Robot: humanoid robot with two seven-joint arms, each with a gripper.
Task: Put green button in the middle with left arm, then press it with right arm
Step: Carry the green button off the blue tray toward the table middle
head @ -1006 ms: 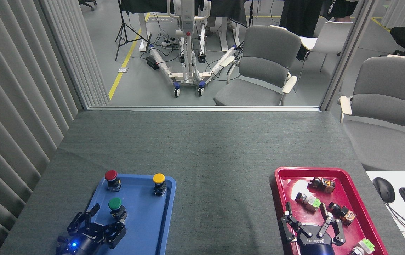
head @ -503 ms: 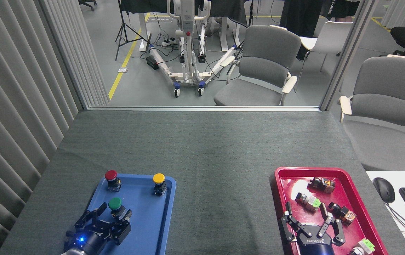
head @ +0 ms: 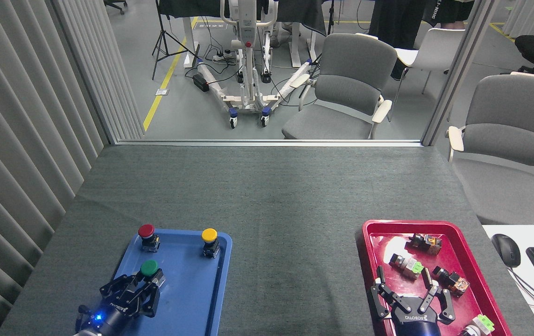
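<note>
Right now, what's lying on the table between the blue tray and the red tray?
Nothing. In the head view, the stretch between the blue tray and the red tray is bare dark grey cloth.

Green button [head: 149, 267], blue tray [head: 192, 298]

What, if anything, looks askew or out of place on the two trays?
In the red tray, the small switch parts lie tipped on their sides, scattered. In the blue tray, the red button, yellow button and green button stand upright.
</note>
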